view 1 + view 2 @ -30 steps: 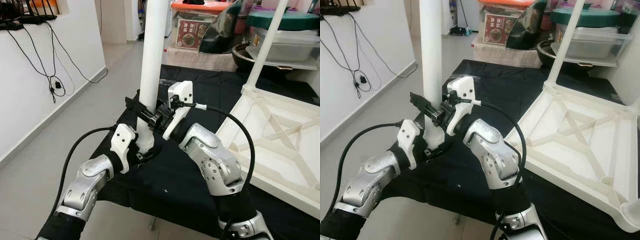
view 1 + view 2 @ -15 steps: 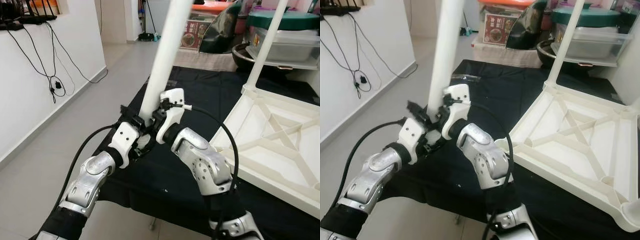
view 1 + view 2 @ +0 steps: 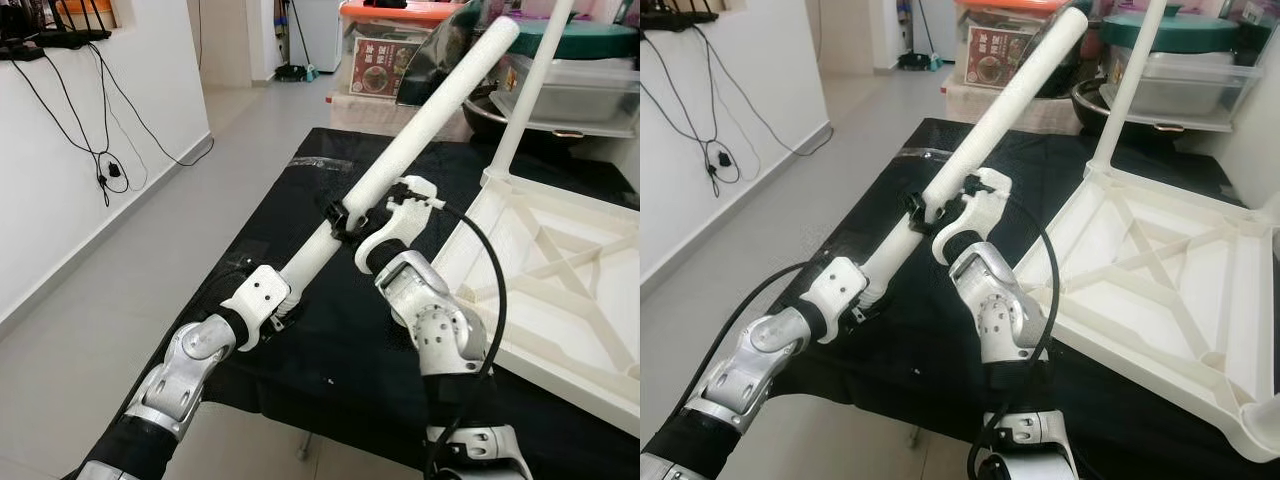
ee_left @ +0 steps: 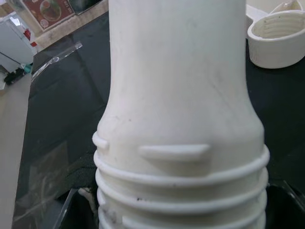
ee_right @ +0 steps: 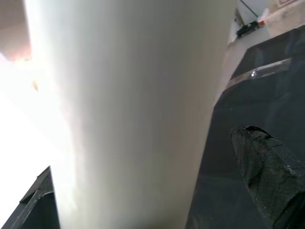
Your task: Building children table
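A long white table leg (image 3: 420, 115) slants from near left up toward the far right, over the black-covered table (image 3: 330, 345). My left gripper (image 3: 284, 310) is shut on its threaded lower end (image 4: 181, 157). My right gripper (image 3: 343, 217) is open around the leg's shaft (image 5: 128, 109) further up, with one black finger (image 5: 267, 167) beside it. The white tabletop (image 3: 560, 270) lies upside down to the right, with one leg (image 3: 530, 95) standing upright in its far corner. A round threaded socket (image 4: 279, 38) of the tabletop lies just beyond the leg's lower end.
A clear plastic strip (image 3: 320, 163) lies on the black cloth at the far left. Storage boxes (image 3: 385, 55) and a green-lidded container (image 3: 570, 45) stand behind the table. A white wall with hanging cables (image 3: 105, 150) runs along the left, with grey floor between.
The leg has swung from upright to a slant toward the far right. My right gripper moved forward and right with it; my left gripper stays at the threaded end.
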Controlling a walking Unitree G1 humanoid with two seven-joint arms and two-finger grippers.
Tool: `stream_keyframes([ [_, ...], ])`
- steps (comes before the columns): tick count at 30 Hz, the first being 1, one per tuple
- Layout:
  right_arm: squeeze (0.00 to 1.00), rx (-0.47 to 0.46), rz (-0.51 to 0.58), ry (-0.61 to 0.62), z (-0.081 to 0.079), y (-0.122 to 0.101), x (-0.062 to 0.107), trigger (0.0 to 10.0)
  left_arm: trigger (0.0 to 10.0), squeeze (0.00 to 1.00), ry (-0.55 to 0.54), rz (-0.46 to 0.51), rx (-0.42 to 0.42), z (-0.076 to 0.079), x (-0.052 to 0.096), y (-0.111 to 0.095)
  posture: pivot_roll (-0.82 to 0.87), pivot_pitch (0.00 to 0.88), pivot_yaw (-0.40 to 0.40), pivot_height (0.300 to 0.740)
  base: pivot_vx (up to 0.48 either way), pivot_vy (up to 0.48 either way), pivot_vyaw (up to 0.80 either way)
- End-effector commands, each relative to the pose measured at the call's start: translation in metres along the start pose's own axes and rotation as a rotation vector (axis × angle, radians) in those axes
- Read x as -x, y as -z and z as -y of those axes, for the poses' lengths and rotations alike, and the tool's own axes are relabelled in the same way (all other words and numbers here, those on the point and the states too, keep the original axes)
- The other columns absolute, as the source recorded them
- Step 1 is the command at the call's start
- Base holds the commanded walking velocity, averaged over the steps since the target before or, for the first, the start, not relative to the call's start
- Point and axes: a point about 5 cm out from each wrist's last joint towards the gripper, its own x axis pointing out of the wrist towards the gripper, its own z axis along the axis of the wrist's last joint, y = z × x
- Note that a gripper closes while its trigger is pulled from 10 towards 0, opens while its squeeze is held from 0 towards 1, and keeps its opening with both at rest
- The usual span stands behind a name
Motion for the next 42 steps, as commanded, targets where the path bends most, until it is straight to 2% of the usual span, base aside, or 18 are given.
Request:
stream_keyframes([
  [1, 0.00, -0.109, -0.010, -0.077, -0.033, 0.008, -0.010, 10.0, 10.0, 0.00, 0.000, 0.026, -0.026, -0.002, -0.002, -0.005, 0.03, 0.000, -0.048, 0.740, 0.000, 0.000, 0.00],
  [2, 0.00, -0.170, -0.024, -0.096, -0.036, 0.011, -0.009, 0.1, 10.0, 0.00, 0.002, 0.023, -0.038, -0.002, -0.002, -0.004, 0.03, 0.000, -0.049, 0.740, 0.000, 0.000, 0.00],
  [3, 0.00, -0.170, -0.024, -0.096, -0.036, 0.011, -0.009, 0.1, 10.0, 0.00, 0.002, 0.023, -0.038, -0.002, -0.002, -0.004, 0.03, 0.000, -0.049, 0.740, 0.000, 0.000, 0.00],
  [4, 0.00, -0.235, -0.040, -0.132, -0.042, 0.014, -0.007, 0.0, 10.0, 0.00, 0.002, 0.015, -0.047, -0.002, -0.001, -0.001, 0.03, 0.000, -0.047, 0.740, 0.000, 0.000, 0.00],
  [6, 0.00, -0.235, -0.040, -0.132, -0.042, 0.014, -0.007, 0.0, 10.0, 0.00, 0.002, 0.015, -0.047, -0.002, -0.001, -0.001, 0.03, 0.000, -0.047, 0.740, 0.000, 0.000, 0.00],
  [9, 0.00, -0.357, -0.078, -0.221, -0.057, 0.016, -0.002, 0.0, 10.0, 0.00, -0.001, -0.002, -0.058, -0.005, 0.001, 0.005, 0.03, 0.000, -0.048, 0.740, 0.000, 0.000, 0.00],
  [18, 0.00, -0.391, -0.093, -0.245, -0.062, 0.014, 0.001, 0.0, 10.0, 0.00, -0.013, -0.015, -0.061, -0.006, 0.001, 0.009, 0.03, 0.000, -0.051, 0.740, 0.000, 0.000, 0.00],
  [19, 0.00, -0.390, -0.094, -0.244, -0.062, 0.014, 0.001, 0.0, 10.0, 1.00, -0.018, -0.015, -0.057, -0.006, 0.001, 0.009, 0.03, 0.000, -0.052, 0.740, 0.000, 0.000, 0.00],
  [25, 0.00, -0.367, -0.086, -0.224, -0.058, 0.011, 0.001, 0.0, 10.0, 1.00, -0.027, 0.018, -0.029, -0.009, 0.004, 0.007, 0.04, 0.000, -0.054, 0.740, 0.000, 0.000, 0.00],
  [30, 0.00, -0.275, -0.010, -0.141, -0.037, -0.008, -0.006, 0.0, 10.0, 1.00, -0.033, 0.100, 0.046, -0.010, 0.014, -0.004, 0.04, 0.000, -0.058, 0.740, 0.000, 0.000, 0.00],
  [33, 0.00, -0.251, 0.022, -0.108, -0.029, -0.016, -0.008, 0.0, 10.0, 1.00, -0.018, 0.131, 0.075, -0.007, 0.018, -0.009, 0.05, 0.000, -0.062, 0.740, 0.000, 0.000, 0.00],
  [34, 0.00, -0.230, 0.055, -0.075, -0.022, -0.024, -0.010, 0.0, 10.0, 1.00, 0.014, 0.155, 0.115, 0.000, 0.022, -0.012, 0.06, 0.000, -0.064, 0.740, 0.000, 0.000, 0.00],
  [35, 0.00, -0.191, 0.108, -0.041, -0.012, -0.038, -0.013, 0.0, 10.0, 0.90, 0.077, 0.164, 0.150, 0.012, 0.028, -0.011, 0.06, 0.000, -0.067, 0.740, 0.000, 0.000, 0.00],
  [37, 0.00, -0.191, 0.108, -0.041, -0.012, -0.038, -0.013, 0.0, 10.0, 0.90, 0.077, 0.164, 0.150, 0.012, 0.028, -0.011, 0.06, 0.000, -0.067, 0.740, 0.000, 0.000, 0.00],
  [38, 0.00, -0.152, 0.156, -0.014, -0.005, -0.051, -0.015, 0.0, 10.0, 0.18, 0.126, 0.167, 0.171, 0.022, 0.033, -0.011, 0.06, 0.000, -0.070, 0.740, 0.000, 0.000, 0.00],
  [39, 0.00, -0.152, 0.156, -0.014, -0.005, -0.051, -0.015, 0.0, 10.0, 0.18, 0.126, 0.167, 0.171, 0.022, 0.033, -0.011, 0.06, 0.000, -0.070, 0.740, 0.000, 0.000, 0.00],
  [40, 0.00, -0.034, 0.249, 0.025, 0.004, -0.074, -0.016, 0.0, 10.0, 0.00, 0.159, 0.165, 0.207, 0.036, 0.038, -0.010, 0.07, 0.000, -0.076, 0.740, 0.000, 0.000, 0.00],
  [42, 0.00, -0.034, 0.249, 0.025, 0.004, -0.074, -0.016, 0.0, 10.0, 0.00, 0.159, 0.165, 0.207, 0.036, 0.038, -0.010, 0.07, 0.000, -0.076, 0.740, 0.000, 0.000, 0.00],
])
